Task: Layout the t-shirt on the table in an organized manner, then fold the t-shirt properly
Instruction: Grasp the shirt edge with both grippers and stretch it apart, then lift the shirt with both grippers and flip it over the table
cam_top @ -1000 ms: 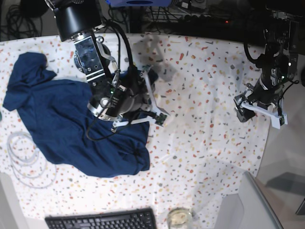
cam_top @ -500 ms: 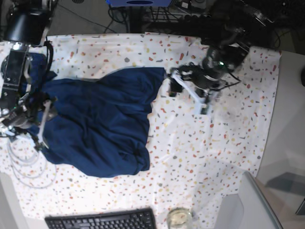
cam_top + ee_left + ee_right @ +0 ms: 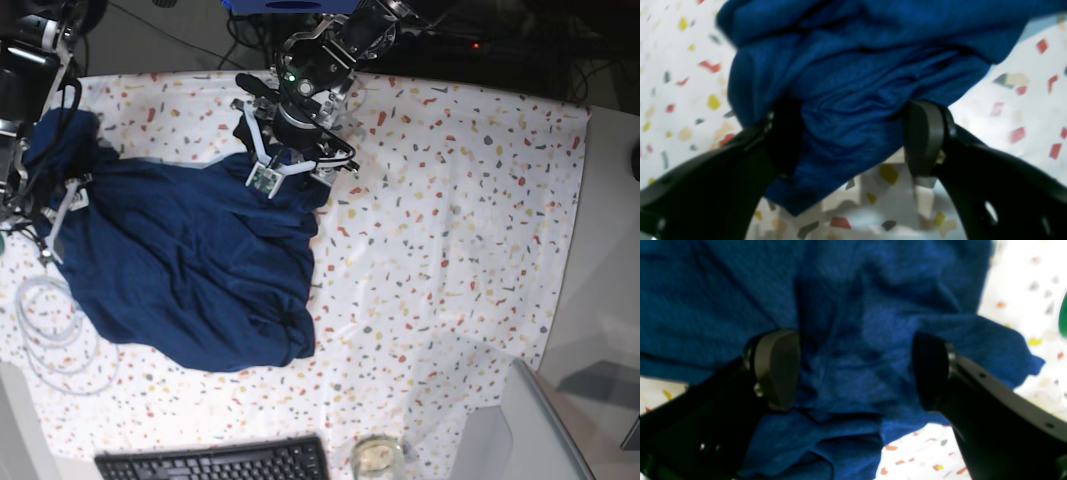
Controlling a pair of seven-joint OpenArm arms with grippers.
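Pincer state first: on my left arm, the left pincer (image 3: 853, 140) stands spread, both pads showing with a bunched edge of the t-shirt (image 3: 853, 66) lying between them but not pinched. From the left wrist view the cloth sits straight ahead of the jaws and slightly above, with speckled table (image 3: 1007, 110) visible beneath and to both sides. I judge this arm is placed at a corner or hem edge, ready to close.

On my right arm, the right pincer (image 3: 853, 370) is likewise spread wide, jaws straddling a rumpled fold of the navy cloth; nothing is gripped. A green object shows at the far right margin of that view, too cropped to name.

In the overhead view, the t-shirt (image 3: 190, 270) lies crumpled on the left half of the table (image 3: 450, 200), not yet laid flat, its bulk running diagonally from the upper left down toward the lower middle. The left pincer (image 3: 285, 165) sits at the garment's upper right edge; the right pincer (image 3: 55, 215) sits at its left edge. The garment therefore lies between the two arms, and I judge the coming move turns on both closing and drawing apart along that line.

Nearer the camera's lower edge: a keyboard (image 3: 215, 462), a coiled white cable (image 3: 50, 330), and a small glass (image 3: 375, 457).
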